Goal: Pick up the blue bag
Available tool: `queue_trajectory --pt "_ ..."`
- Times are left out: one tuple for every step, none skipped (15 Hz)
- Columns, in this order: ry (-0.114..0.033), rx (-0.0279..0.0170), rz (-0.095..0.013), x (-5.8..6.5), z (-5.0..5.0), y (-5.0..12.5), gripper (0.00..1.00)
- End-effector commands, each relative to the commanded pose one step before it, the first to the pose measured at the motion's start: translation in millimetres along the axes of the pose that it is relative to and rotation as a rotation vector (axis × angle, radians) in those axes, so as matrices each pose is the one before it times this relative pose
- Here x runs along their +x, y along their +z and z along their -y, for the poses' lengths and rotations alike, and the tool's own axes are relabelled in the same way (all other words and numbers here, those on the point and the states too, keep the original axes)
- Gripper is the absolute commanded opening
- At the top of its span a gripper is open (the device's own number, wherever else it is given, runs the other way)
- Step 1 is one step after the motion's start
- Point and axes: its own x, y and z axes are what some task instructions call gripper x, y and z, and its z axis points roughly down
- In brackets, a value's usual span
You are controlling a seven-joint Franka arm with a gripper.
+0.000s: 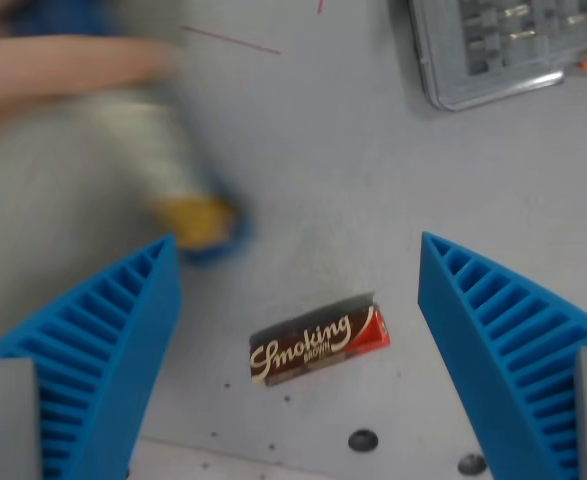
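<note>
My gripper (296, 240) is open, its two blue ribbed fingers (113, 340) standing wide apart over the grey table. A motion-blurred object (188, 215) lies up and to the wrist view's left of the left fingertip. It looks whitish with a yellow and blue lower end, and I cannot tell whether it is the blue bag. A blurred human arm (63, 65) reaches in from the upper left toward it. Nothing is held between my fingers.
A brown and red "Smoking" paper packet (318, 345) lies flat on the table between the fingers, near the bottom. A clear plastic case (503, 45) sits at the top right. Two dark screw holes (363, 440) mark the table's near edge.
</note>
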Motion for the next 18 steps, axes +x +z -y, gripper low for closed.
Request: queue_trajectory --pt "-0.0683 -0.01099 -0.0969 -5.13 -3.6 13.42 1.0" --pt "0.0088 0.00036 0.002 -0.78 0.11 5.0 1.0" --pt "0.0069 -0.00065 -0.0004 -0.05 0.02 3.33 1.0" --pt "0.0057 -0.00017 0.0004 -0.05 0.02 3.33 1.0" --pt "0.005 0.00017 0.0011 -0.05 0.02 3.33 1.0" --pt "0.0033 -0.00055 -0.0013 -0.05 0.02 3.33 1.0" --pt "0.0022 -0.00054 -0.0009 -0.04 0.02 3.33 1.0" --pt "0.0013 0.00014 0.001 -0.04 0.02 3.33 1.0" --pt "0.0004 -0.00073 -0.002 -0.04 0.02 3.33 1.0" --pt "0.0003 -0.00031 -0.0002 -0.04 0.02 3.33 1.0" --pt "0.0001 -0.00006 0.0005 -0.04 0.02 3.33 1.0" --pt "0.0002 -0.00044 -0.0007 -0.04 0.02 3.33 0.0" --pt "0.0 0.0 0.0 0.0 0.0 0.0 0.0" --pt "0.0 0.0 0.0 0.0 0.0 0.0 0.0" --pt "0.0 0.0 0.0 0.0 0.0 0.0 0.0" --pt "0.0 0.0 0.0 0.0 0.0 0.0 0.0" --pt "0.0 0.0 0.0 0.0 0.0 0.0 0.0" --pt "0.0 0.0 0.0 0.0 0.0 0.0 0.0"
